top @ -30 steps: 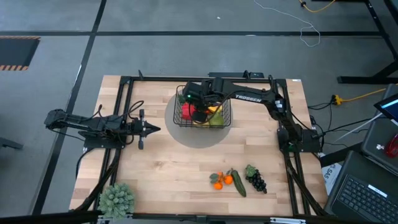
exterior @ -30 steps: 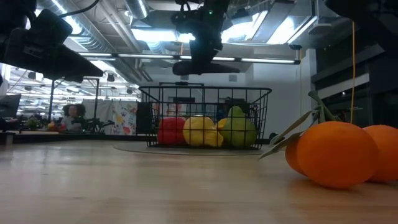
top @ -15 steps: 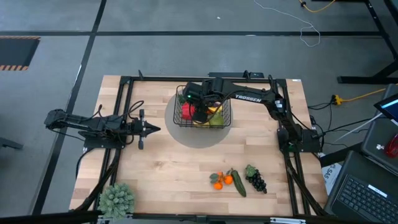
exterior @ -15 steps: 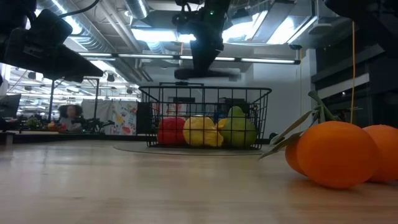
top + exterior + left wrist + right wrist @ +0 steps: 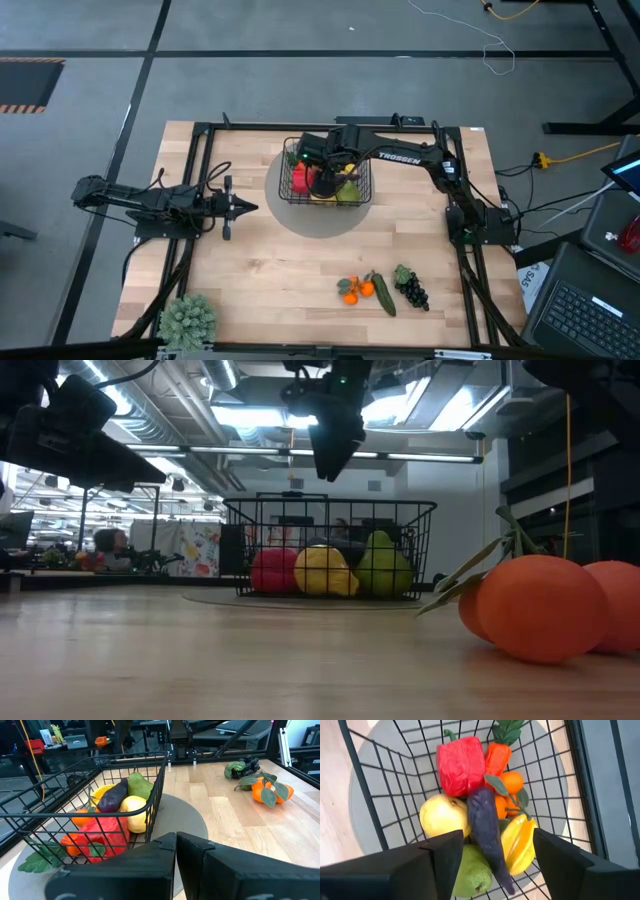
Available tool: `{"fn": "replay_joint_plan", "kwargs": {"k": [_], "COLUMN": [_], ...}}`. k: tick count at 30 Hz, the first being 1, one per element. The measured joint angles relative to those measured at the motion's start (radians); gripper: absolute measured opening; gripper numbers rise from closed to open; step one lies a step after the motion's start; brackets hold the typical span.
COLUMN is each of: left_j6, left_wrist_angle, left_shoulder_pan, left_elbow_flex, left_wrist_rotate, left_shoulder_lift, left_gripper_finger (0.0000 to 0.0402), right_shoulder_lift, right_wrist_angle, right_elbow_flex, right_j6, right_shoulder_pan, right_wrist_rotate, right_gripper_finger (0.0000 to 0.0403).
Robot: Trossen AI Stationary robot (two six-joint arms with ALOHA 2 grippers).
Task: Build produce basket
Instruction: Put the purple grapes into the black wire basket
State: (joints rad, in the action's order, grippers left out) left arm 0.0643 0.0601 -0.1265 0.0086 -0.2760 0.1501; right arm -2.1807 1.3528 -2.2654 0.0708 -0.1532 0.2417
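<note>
Jaws now wide, eggplant (image 5: pixel 487 832) released

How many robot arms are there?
2. The left arm sits at the table's left side, left gripper shut. The right arm reaches over the basket, right gripper open above the produce.

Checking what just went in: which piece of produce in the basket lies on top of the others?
The purple eggplant: it lies across the lemon, starfruit and green pear.
</note>
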Motion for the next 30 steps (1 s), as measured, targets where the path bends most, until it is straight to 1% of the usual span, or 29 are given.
{"fn": "replay_joint_plan", "kwargs": {"k": [4, 9, 11, 14, 18, 21, 25, 29, 30], "left_j6": [0.0, 0.002, 0.003, 0.013, 0.025, 0.024, 0.024, 0.024, 0.024], "left_wrist_angle": [0.0, 0.0, 0.0, 0.0, 0.0, 0.0, 0.001, 0.001, 0.001], "left_shoulder_pan": [0.0, 0.0, 0.0, 0.0, 0.0, 0.0, 0.0, 0.0, 0.0], "left_elbow_flex": [0.0, 0.0, 0.0, 0.0, 0.0, 0.0, 0.0, 0.0, 0.0], "left_wrist_rotate": [0.0, 0.0, 0.0, 0.0, 0.0, 0.0, 0.0, 0.0, 0.0], "left_shoulder_lift": [0.0, 0.0, 0.0, 0.0, 0.0, 0.0, 0.0, 0.0, 0.0], "left_gripper_finger": [0.0004, 0.0004, 0.0004, 0.0004, 0.0004, 0.0004, 0.0004, 0.0004, 0.0004], "right_shoulder_lift": [0.0, 0.003, 0.041, 0.083, 0.108, 0.125, 0.133, 0.133, 0.133], "right_wrist_angle": [0.017, 0.028, -0.011, -0.001, 0.013, 0.029, 0.086, 0.221, 0.227], "right_elbow_flex": [-0.003, -0.093, -0.072, -0.082, -0.089, -0.089, -0.09, -0.09, -0.083], "right_j6": [0.0, 0.042, 0.058, 0.084, 0.113, 0.117, 0.161, 0.205, 0.214], "right_shoulder_pan": [0.0, 0.0, 0.001, 0.004, 0.021, 0.04, 0.074, 0.122, 0.136], "right_wrist_rotate": [0.0, 0.0, -0.006, -0.021, -0.032, -0.08, -0.143, -0.149, -0.149], "right_gripper_finger": [0.0222, 0.0221, 0.0221, 0.0221, 0.0221, 0.0221, 0.0221, 0.0221, 0.0221]}}
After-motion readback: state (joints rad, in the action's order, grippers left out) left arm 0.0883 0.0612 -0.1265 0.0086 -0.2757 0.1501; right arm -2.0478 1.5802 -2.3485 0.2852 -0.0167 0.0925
